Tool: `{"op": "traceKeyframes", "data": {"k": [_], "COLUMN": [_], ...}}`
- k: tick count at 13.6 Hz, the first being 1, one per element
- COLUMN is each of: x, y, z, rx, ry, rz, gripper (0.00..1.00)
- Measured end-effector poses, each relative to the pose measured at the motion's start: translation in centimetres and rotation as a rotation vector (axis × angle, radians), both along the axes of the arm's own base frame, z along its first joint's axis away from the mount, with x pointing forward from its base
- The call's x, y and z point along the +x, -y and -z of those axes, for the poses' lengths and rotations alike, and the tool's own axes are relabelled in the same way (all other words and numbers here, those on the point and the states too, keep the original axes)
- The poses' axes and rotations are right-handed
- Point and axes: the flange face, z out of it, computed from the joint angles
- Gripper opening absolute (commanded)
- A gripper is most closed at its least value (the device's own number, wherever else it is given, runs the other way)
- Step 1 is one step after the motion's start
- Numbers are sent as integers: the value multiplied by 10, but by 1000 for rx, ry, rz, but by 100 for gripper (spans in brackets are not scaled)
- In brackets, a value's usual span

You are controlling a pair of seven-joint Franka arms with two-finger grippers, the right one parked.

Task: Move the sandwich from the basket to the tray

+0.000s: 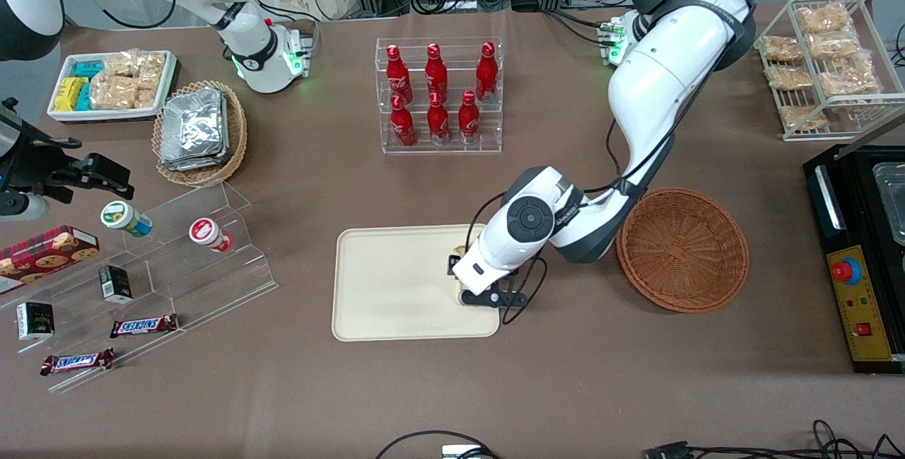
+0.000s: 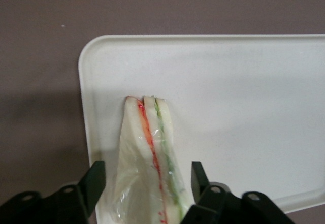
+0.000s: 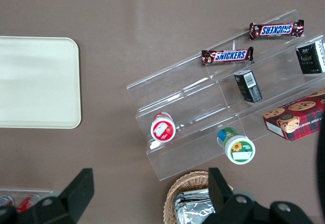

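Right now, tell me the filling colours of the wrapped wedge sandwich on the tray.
Orange-red and green stripes between pale bread on the sandwich, between the open gripper's fingers; clearest in the left wrist view.

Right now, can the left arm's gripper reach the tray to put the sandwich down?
Probably yes. The gripper is over the tray, near its edge toward the basket, with the sandwich between its open fingers and apparently resting on the tray. Nothing else lies on the tray there.
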Motion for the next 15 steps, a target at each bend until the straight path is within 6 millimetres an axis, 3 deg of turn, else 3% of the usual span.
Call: {"op": "traceKeyframes", "data": {"k": [3,5,11,13,15], "x": [-6,-23,-125,-136,-133], "y": [-28,-59,-138,-166,-195], "z": [-42,-70,-147,-182,-213], "rx": [79,139,297,340,366], "ry": [-12,0,-66,-93,-117], "rz": [1,0,41,35,22], "gripper": [100,100,100,100,100]}}
